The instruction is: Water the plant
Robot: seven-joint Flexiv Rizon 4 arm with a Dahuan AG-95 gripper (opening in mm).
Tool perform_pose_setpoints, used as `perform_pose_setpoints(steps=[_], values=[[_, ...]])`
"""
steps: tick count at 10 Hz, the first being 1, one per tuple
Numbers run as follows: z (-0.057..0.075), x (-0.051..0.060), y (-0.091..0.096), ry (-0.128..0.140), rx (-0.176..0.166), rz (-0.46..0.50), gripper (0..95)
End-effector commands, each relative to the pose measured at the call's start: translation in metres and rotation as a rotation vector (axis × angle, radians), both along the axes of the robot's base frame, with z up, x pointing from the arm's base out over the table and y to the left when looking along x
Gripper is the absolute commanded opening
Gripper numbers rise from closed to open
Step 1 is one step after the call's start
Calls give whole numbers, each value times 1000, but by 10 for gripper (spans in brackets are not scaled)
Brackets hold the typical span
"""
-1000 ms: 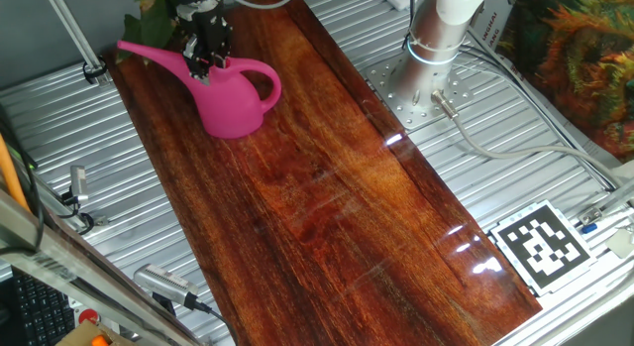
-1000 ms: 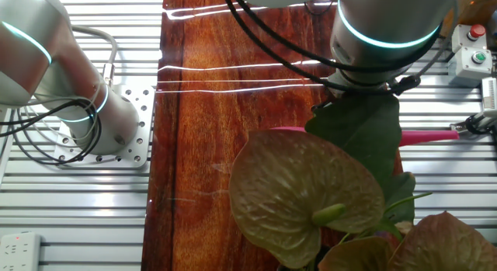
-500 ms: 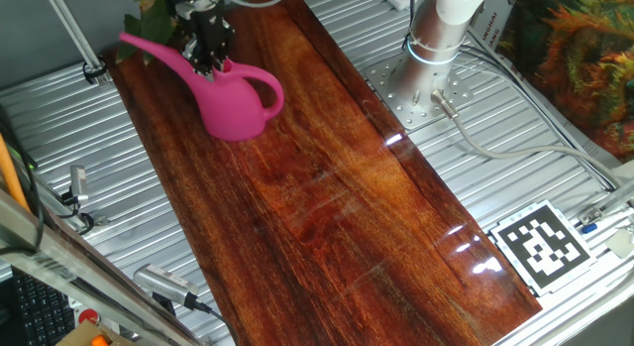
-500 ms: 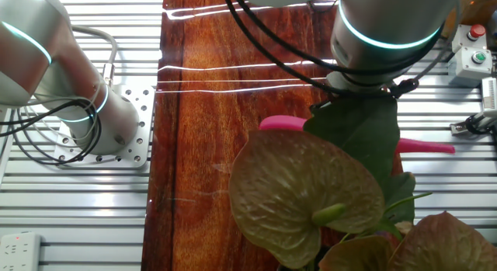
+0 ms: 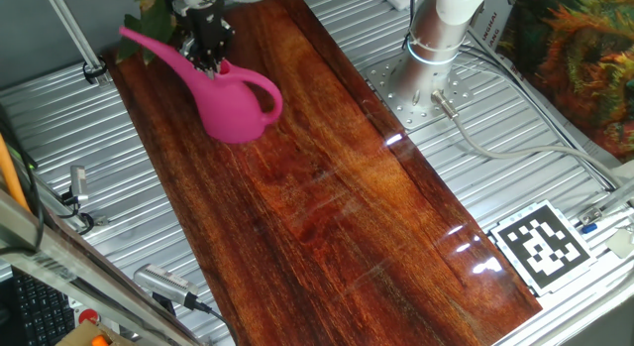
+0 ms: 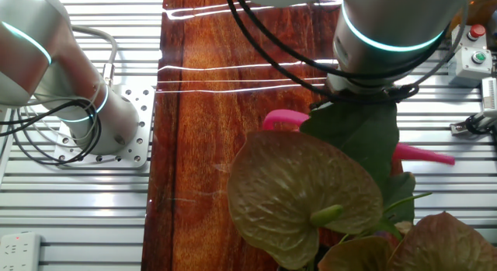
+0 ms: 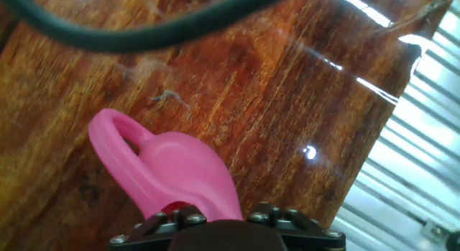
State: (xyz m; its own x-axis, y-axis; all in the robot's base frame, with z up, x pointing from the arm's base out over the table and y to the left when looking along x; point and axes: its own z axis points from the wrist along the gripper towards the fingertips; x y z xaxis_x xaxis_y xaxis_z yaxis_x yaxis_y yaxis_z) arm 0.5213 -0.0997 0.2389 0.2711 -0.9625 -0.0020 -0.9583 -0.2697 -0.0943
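A pink watering can (image 5: 236,106) hangs tilted over the far left end of the wooden board (image 5: 337,197), its spout (image 5: 149,45) pointing up and left toward the plant (image 5: 149,11). Only a few dark green leaves of the plant show there, at the board's corner. My gripper (image 5: 208,55) comes down from above and is shut on the can's top rim. In the other fixed view the plant's broad leaves (image 6: 303,195) fill the foreground and hide most of the can; the spout (image 6: 423,154) sticks out to their right. The hand view looks down on the can's body and handle (image 7: 165,172).
The arm's base (image 5: 436,34) stands on a metal plate right of the board, with a cable running off it. A printed orange-and-green picture (image 5: 584,49) fills the far right corner. A printed marker tag (image 5: 543,245) lies at the near right; a metal cylinder (image 5: 163,283) lies near left.
The can has shifted toward the plant and tilted: the spout tip has risen in one fixed view, and the handle has come up from behind the leaves in the other.
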Motion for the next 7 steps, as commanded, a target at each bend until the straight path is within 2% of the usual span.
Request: perform_pose_setpoints(steps=[1, 4, 5, 6, 7], values=[[3, -2, -1, -9, -8, -62, 0], [3, -2, -1, -17, -2, -162, 0], [3, -2, -1, -17, -2, -162, 0], [4, -2, -1, -5, -9, -239, 0], [7, -1, -2, -5, -6, -265, 0]])
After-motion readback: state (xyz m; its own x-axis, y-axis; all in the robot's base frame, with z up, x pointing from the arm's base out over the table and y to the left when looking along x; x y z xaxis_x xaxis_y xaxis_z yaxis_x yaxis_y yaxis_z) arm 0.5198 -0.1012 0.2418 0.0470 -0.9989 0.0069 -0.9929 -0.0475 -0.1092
